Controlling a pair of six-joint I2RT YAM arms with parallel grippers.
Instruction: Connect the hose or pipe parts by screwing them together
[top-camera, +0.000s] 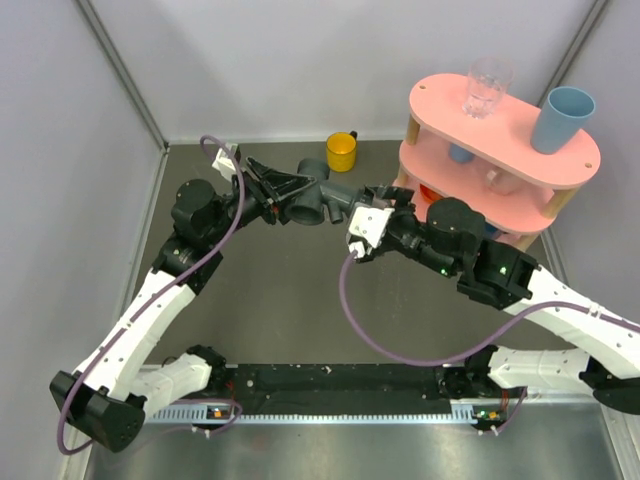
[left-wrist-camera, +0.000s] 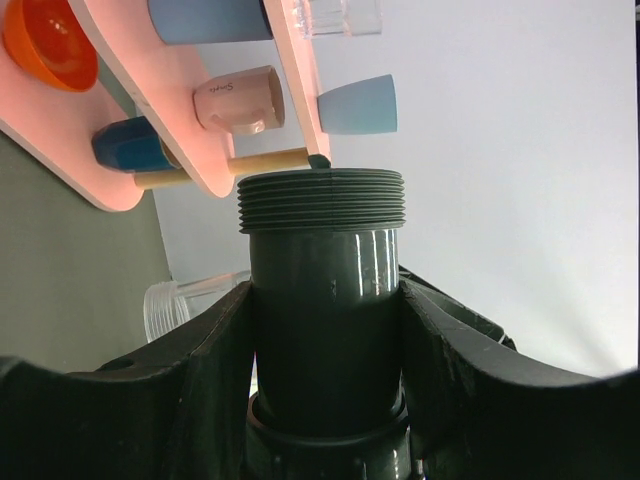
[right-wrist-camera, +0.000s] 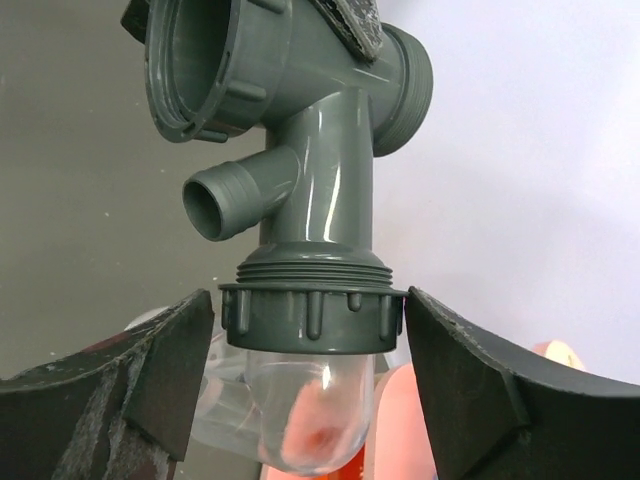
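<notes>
- Top view: the left gripper (top-camera: 285, 190) holds the dark grey plastic T-shaped pipe fitting (top-camera: 318, 200) above the grey table (top-camera: 290, 310), in the middle of the far half. The right gripper (top-camera: 385, 200) meets the fitting from the right.
- A small yellow cup (top-camera: 342, 151) stands mouth up by the back wall. To the right, a pink three-tier shelf (top-camera: 440, 100) carries a clear drinking glass (top-camera: 487, 87) and a light blue cup (top-camera: 562, 118) on its upper board.
- Left wrist view: the left gripper (left-wrist-camera: 325, 370) has its fingers (left-wrist-camera: 190, 390) half closed and clamped on the fitting's barrel, with the threaded end (left-wrist-camera: 322, 200) sticking out past them. Behind, the lowest board holds an orange bowl (left-wrist-camera: 45, 40) and the middle one a pink mug (left-wrist-camera: 238, 100).
- Right wrist view: a short clear tubular piece with a grey collar (right-wrist-camera: 310, 400) sits on the threads of the fitting's stem (right-wrist-camera: 325, 170). The right gripper (right-wrist-camera: 310, 340) has its fingers (right-wrist-camera: 160, 380) close on either side of the collar; I cannot tell if they press it.
</notes>
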